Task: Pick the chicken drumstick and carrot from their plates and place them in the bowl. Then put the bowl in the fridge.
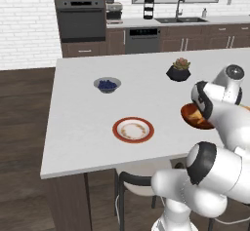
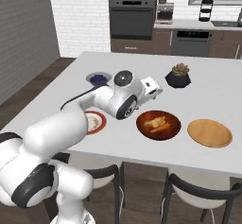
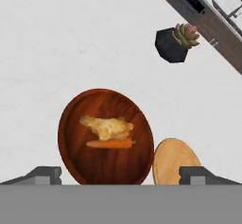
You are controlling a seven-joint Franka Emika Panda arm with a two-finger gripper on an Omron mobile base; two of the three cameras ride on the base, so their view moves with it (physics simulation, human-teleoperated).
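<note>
The dark reddish-brown bowl (image 3: pixel 94 166) (image 2: pixel 173 122) stands on the white island counter, partly hidden by my arm in the left base view (image 1: pixel 187 115). Inside it the chicken drumstick (image 3: pixel 108 127) (image 2: pixel 155 122) lies beside the carrot (image 3: pixel 109 144) (image 2: pixel 161 129). The tan wood plate (image 3: pixel 175 161) (image 2: pixel 210 133) sits empty right next to the bowl. The orange-rimmed plate (image 2: pixel 96 122) (image 1: pixel 133 129) is also empty. My gripper (image 3: pixel 124 176) (image 2: pixel 155 92) hovers above the bowl, open and holding nothing. The fridge is out of view.
A black pot with a succulent (image 3: pixel 175 43) (image 2: pixel 178 76) (image 1: pixel 178 70) stands beyond the bowl. A small grey bowl of blueberries (image 1: pixel 107 84) (image 2: pixel 98 79) sits at the far left of the counter. Dark chairs (image 2: pixel 198 194) are tucked under the near edge.
</note>
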